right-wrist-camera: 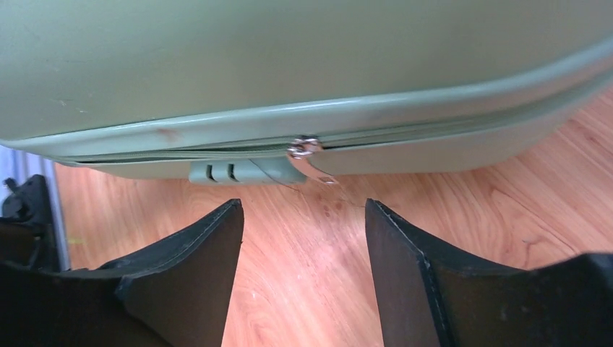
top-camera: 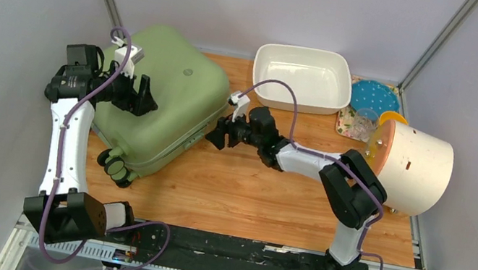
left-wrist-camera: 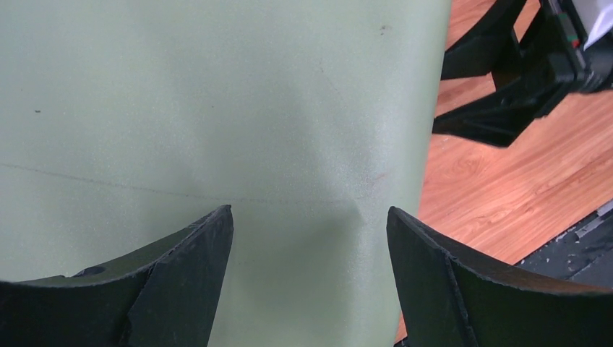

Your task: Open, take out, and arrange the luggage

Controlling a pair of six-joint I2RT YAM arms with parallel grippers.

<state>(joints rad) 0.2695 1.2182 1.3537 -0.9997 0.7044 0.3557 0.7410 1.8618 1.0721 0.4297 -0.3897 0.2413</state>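
Zipper pull [right-wrist-camera: 309, 155] on the right edge of the luggage [top-camera: 160, 103] — shut and flat, white tub [top-camera: 302, 77] just right of it — should be centred between the parted, empty jaws of the right gripper [right-wrist-camera: 302, 206] before being pinched, the shell being steadied by the left gripper [left-wrist-camera: 309, 211], likewise spread over it.

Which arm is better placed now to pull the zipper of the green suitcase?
Right. The right fingers, open, face the zipper pull on the suitcase edge; the left fingers, also open, point at bare shell.
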